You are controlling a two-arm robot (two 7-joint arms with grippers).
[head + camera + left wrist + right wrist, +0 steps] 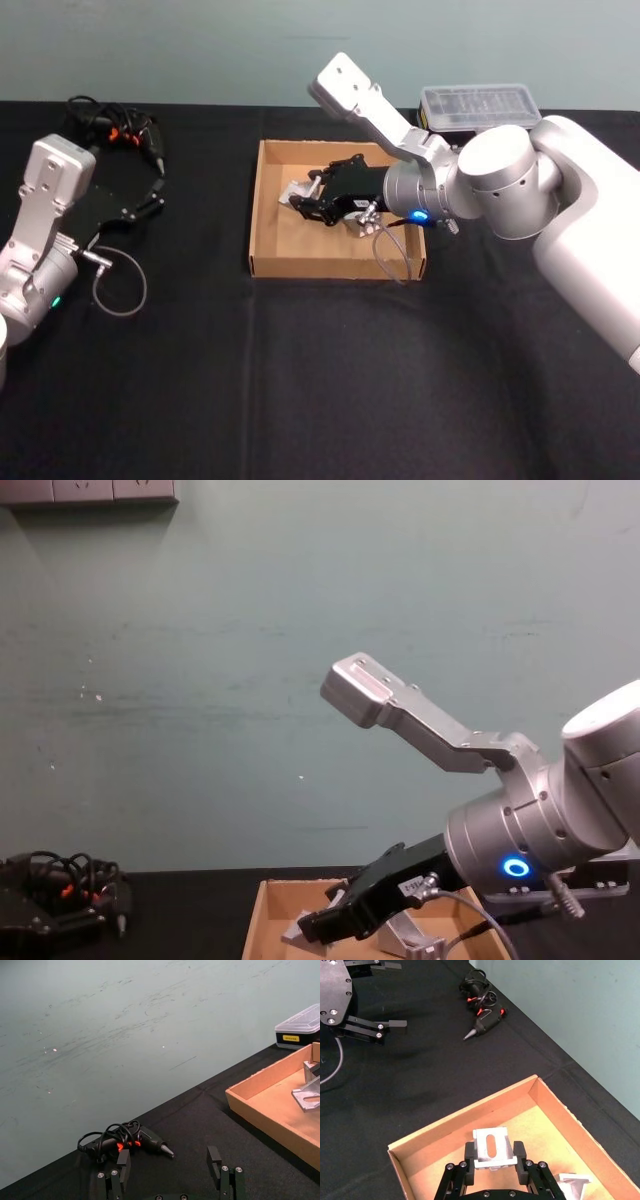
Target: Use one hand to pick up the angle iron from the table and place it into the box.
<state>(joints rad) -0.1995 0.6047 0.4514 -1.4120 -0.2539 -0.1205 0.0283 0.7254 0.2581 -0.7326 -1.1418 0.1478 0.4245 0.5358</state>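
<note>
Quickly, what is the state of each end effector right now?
Left end effector: open, empty, above the table.
Right end effector: closed on an angle iron, over the box.

right hand (491,1155) clamps angle iron (491,1146) | over box (555,1110) | second bracket (574,1185) inside

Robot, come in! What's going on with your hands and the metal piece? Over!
Right hand over the box, shut on an angle iron. Left hand open, parked above the table. Second bracket already in box. Nothing in the way.
</note>
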